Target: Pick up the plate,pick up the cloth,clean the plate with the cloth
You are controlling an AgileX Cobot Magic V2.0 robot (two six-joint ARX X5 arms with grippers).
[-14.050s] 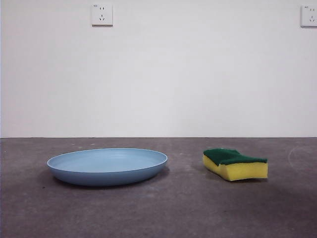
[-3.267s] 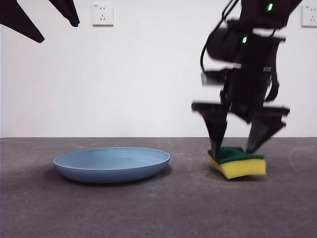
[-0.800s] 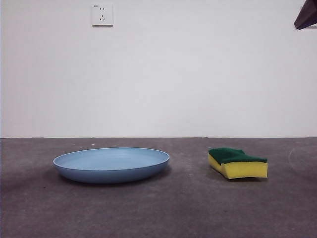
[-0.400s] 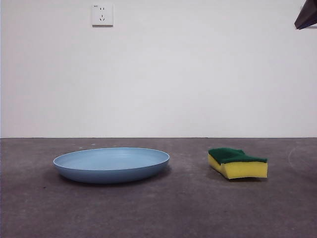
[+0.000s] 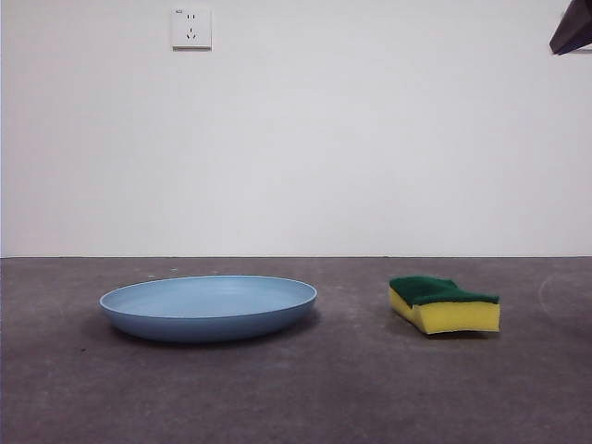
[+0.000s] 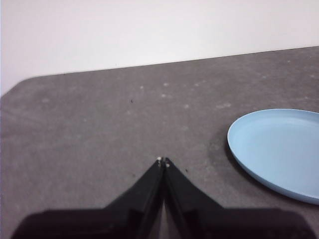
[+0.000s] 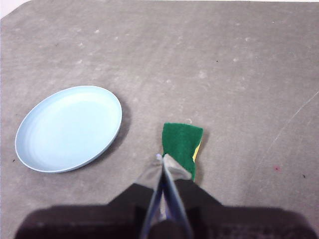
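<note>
The light-blue plate (image 5: pixel 209 306) lies flat on the grey table, left of middle. It also shows in the left wrist view (image 6: pixel 279 149) and in the right wrist view (image 7: pixel 69 127). The cloth, a yellow sponge with a green top (image 5: pixel 445 304), lies to the plate's right; it also shows in the right wrist view (image 7: pixel 182 143). My left gripper (image 6: pixel 163 161) is shut and empty, raised above the table beside the plate. My right gripper (image 7: pixel 161 158) is shut and empty, high above the sponge. In the front view only a black tip (image 5: pixel 573 30) shows at the top right corner.
The grey table (image 5: pixel 351 388) runs back to a white wall with a socket (image 5: pixel 191 28). A faint pale scratch (image 7: pixel 291 122) marks the table beyond the sponge.
Only my left gripper has moved over the last second. About three seconds ago a gripper stood over the sponge and black tips showed at the top left; both arms have since lifted away.
</note>
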